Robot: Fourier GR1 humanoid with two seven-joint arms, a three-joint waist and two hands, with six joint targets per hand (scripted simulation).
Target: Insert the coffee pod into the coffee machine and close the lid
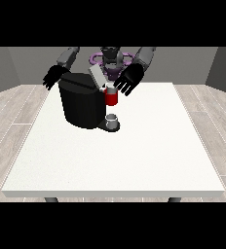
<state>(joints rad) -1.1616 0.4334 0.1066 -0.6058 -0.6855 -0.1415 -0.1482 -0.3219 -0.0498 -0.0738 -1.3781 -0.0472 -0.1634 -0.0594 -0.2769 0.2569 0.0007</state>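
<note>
Your hand at the view's right (129, 79), fingers spread and holding nothing, hovers just at two o'clock of the coffee machine (83, 103). The raised lid (97, 77) lies at its nine o'clock. I cannot make out the pod itself.

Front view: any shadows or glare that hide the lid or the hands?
Front view: lighting is flat and even, no glare on the white table. The black coffee machine shows little surface detail; the grey lid stands out, tilted open. The hand at the view's right, fingers spread, sits dark above the red part. The hand at the view's left is clearly outlined.
</note>
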